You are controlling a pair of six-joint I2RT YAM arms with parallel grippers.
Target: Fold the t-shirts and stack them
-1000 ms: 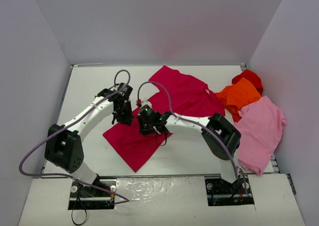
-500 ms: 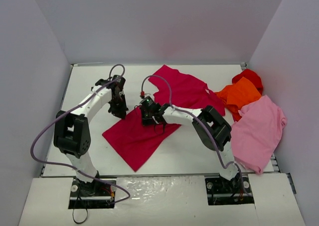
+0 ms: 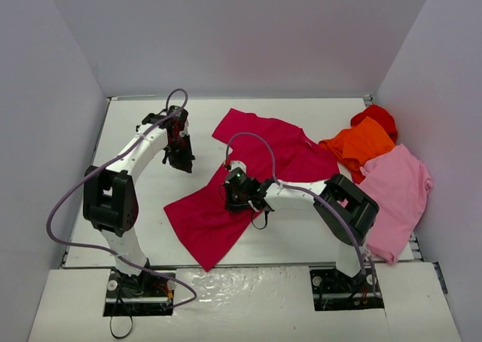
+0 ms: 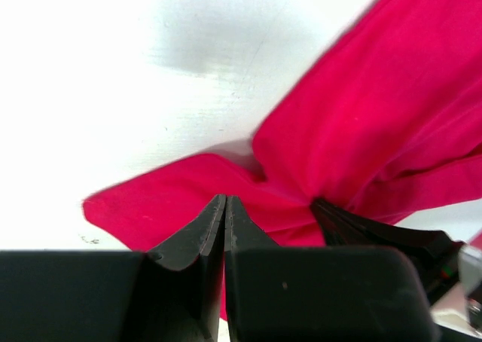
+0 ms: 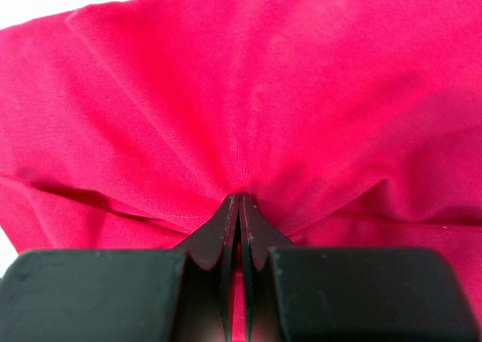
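Observation:
The crimson t-shirt [image 3: 263, 161] lies spread and rumpled across the middle of the table. My right gripper [image 3: 237, 195] is shut on it near its middle, and the cloth [image 5: 248, 93] puckers into folds at the fingertips of the right gripper [image 5: 239, 197]. My left gripper [image 3: 181, 161] hangs over bare table left of the shirt, apart from it. In the left wrist view the left gripper [image 4: 224, 199] is shut with nothing between the jaws, and the crimson shirt [image 4: 376, 116] lies beyond it. The orange [image 3: 361, 146], bright red [image 3: 376, 118] and light pink [image 3: 395, 195] t-shirts lie heaped at the right.
White walls enclose the table [image 3: 135, 131] on the left, back and right. The light pink shirt hangs over the table's near right edge. Purple cables loop above both arms.
My right gripper pulled back toward the near edge, dragging the crimson shirt with it. The left gripper shifted slightly farther away, and the shirt's left edge now lies clear of it.

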